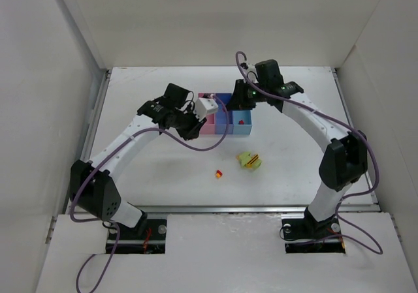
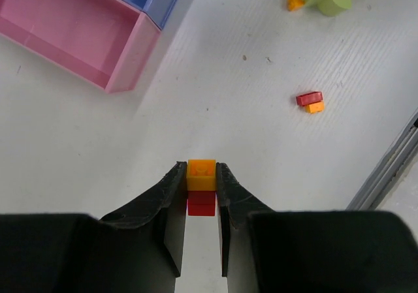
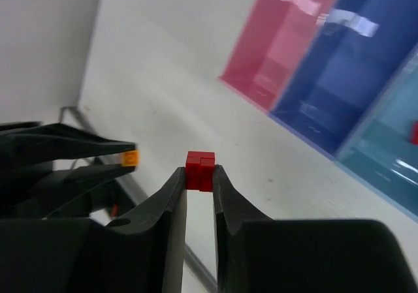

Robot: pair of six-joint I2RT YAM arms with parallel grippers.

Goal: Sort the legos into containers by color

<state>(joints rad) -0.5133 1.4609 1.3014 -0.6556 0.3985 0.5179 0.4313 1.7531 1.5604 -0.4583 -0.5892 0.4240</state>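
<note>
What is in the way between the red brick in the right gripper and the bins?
Nothing visible: bare table lies between the red brick and the bins. The left gripper sits on the other side.

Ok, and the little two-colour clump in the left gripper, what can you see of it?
The clump is two tiny glossy plastic bricks stuck together. A yellow-orange brick sits at the fingertip end, with a stud faintly showing on its face. A red brick sits behind it, deeper between the jaws. The left gripper is shut on it, one dark finger pressing each side. It hangs above the white table, touching nothing else.
</note>
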